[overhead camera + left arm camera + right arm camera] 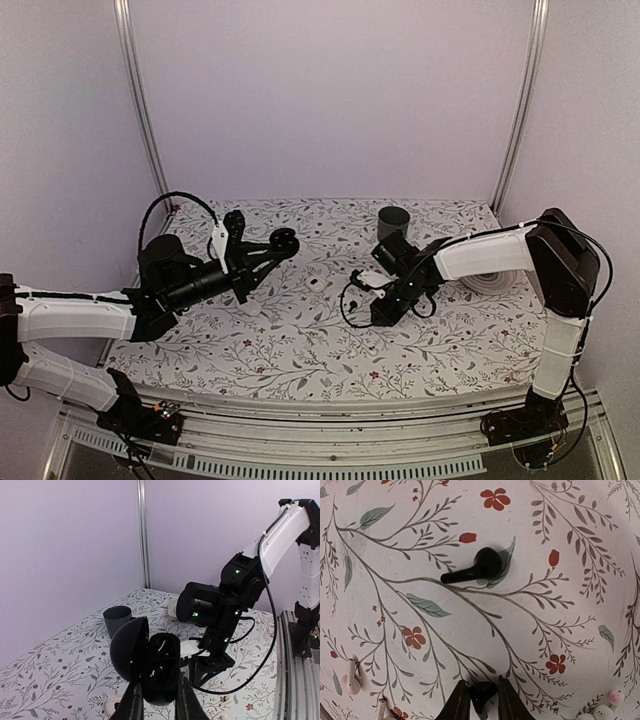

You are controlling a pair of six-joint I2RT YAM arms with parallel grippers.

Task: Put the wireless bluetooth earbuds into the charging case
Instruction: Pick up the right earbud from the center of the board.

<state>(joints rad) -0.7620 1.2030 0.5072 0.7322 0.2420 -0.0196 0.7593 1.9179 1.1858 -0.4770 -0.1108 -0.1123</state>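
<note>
I see a white tablecloth (470,625) printed with thin grey-brown branches, grey-green leaves and small red flowers. Against it the lying earbud (475,566) is solid black. The held earbud (481,694) is the same black, as are the fingers (461,702) of the right gripper (481,690). A small piece (351,677) on the cloth is pale pinkish white. The charging case (150,665) is glossy black inside and out, and the left gripper (157,702) is black too. The mug (117,621) is dark grey. The left arm (70,318) and right arm (485,255) are white with black joints, and I see green lights dotting the right one. The walls (65,550) are plain pale lilac.
</note>
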